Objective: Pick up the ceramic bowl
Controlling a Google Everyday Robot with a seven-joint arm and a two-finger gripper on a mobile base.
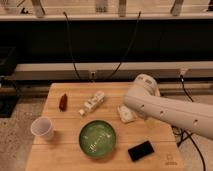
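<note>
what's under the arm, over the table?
A small white item shows below the arm, its upper right part covered. The arm also hides the table's back right corner. The hand is not in view. The bowl sits clear of it.

I see ceramic bowl [97, 139] front-centre on bench [162, 142]. Cup [42, 128] left of it, near left edge. Flat slab [141, 150] right of bowl, at front. Behind bowl: long pack [93, 103]; small item [63, 102] rear left; packet [126, 114] right, beside arm [165, 111]. Arm enters from right; gripper out of my view.
</note>
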